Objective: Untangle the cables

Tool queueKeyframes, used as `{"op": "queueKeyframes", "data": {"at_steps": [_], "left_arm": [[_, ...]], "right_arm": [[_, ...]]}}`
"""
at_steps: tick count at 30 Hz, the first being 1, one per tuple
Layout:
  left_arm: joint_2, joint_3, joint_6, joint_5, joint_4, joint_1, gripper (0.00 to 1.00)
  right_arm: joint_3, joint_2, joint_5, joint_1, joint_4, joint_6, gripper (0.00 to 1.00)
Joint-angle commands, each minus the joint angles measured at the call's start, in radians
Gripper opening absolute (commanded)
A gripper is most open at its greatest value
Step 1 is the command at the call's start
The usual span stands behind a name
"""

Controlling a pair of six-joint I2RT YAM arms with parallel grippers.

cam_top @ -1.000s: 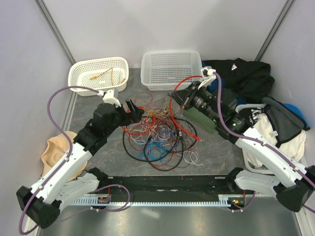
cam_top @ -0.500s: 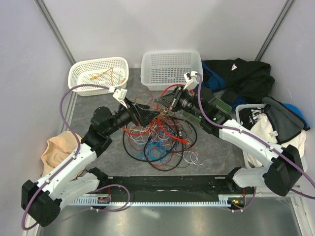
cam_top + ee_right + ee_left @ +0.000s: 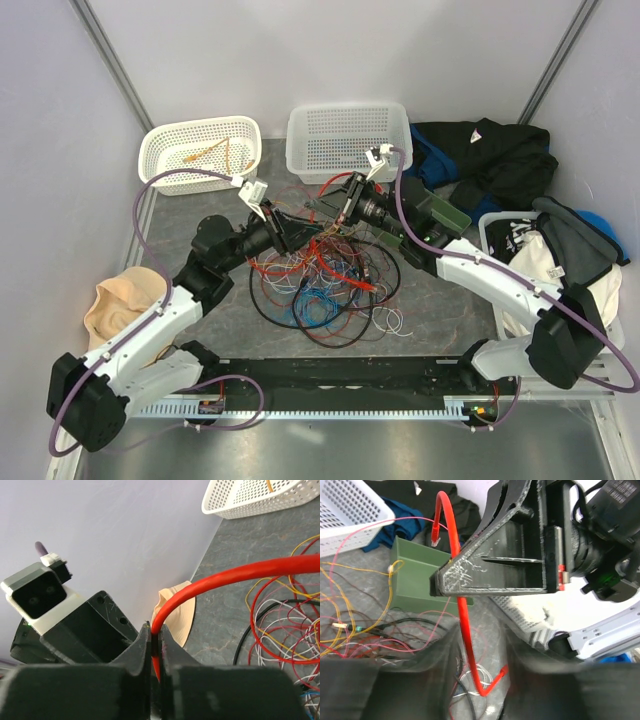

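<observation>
**Grey table: freeing one red cable**

Pale walls enclose the table (image 3: 450, 300), and the cables (image 3: 320, 285) lie heaped at its middle. The right gripper (image 3: 155, 640) is clamped on a thick red cable (image 3: 240, 575) raised over the heap. The left gripper (image 3: 481, 647) straddles that cable, jaws apart. The next move is probably to pinch, then draw the cable apart gently.

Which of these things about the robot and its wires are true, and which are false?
1. The right gripper pinches the red cable. True.
2. Both white baskets are empty. False: the left basket holds orange wires.
3. The cable pile lies on the table. True.
4. The green box sits inside a basket. False: it stands on the table.
</observation>
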Motion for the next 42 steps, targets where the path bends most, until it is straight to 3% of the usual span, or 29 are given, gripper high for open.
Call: {"op": "queueKeyframes", "data": {"at_steps": [1,2,5,6,8,15,19,22,26,29,32,35,42], "left_arm": [[0.010,0.017,0.033,-0.010,0.011,-0.005,0.22],[0.013,0.029,0.046,-0.033,-0.009,-0.005,0.02],[0.011,0.103,0.073,-0.121,-0.131,-0.005,0.02],[0.013,0.120,0.083,-0.145,-0.171,-0.005,0.02],[0.022,0.187,0.099,-0.241,-0.315,-0.004,0.02],[0.114,0.469,0.211,-0.527,-0.740,-0.004,0.02],[0.137,0.601,0.265,-0.590,-0.828,-0.004,0.02],[0.102,0.622,0.309,-0.588,-0.747,-0.004,0.02],[-0.049,0.472,0.380,-0.457,-0.499,-0.004,0.02],[-0.070,0.421,0.397,-0.429,-0.432,-0.004,0.02],[-0.096,0.355,0.409,-0.201,-0.338,-0.004,0.02],[-0.171,0.243,0.409,-0.140,-0.203,-0.005,0.02],[-0.191,0.207,0.396,-0.110,-0.199,-0.005,0.02]], "right_arm": [[0.030,-0.015,-0.039,-0.001,0.050,-0.004,0.26],[0.035,-0.021,-0.030,-0.001,0.033,-0.019,0.48],[0.067,-0.052,-0.004,-0.001,-0.085,-0.107,0.73],[0.073,-0.070,0.025,-0.001,-0.149,-0.154,0.76],[0.094,-0.090,0.062,-0.002,-0.222,-0.208,0.82],[0.092,-0.240,0.288,-0.001,-0.498,-0.427,0.83],[0.038,-0.305,0.412,-0.001,-0.540,-0.480,0.83],[-0.002,-0.336,0.426,-0.001,-0.537,-0.481,0.84],[-0.050,-0.357,0.418,-0.002,-0.521,-0.472,0.84],[-0.086,-0.377,0.401,-0.001,-0.495,-0.461,0.84],[-0.105,-0.394,0.394,-0.001,-0.490,-0.464,0.84],[-0.114,-0.411,0.403,-0.001,-0.484,-0.475,0.84],[-0.100,-0.394,0.391,-0.002,-0.409,-0.494,0.84]]}}
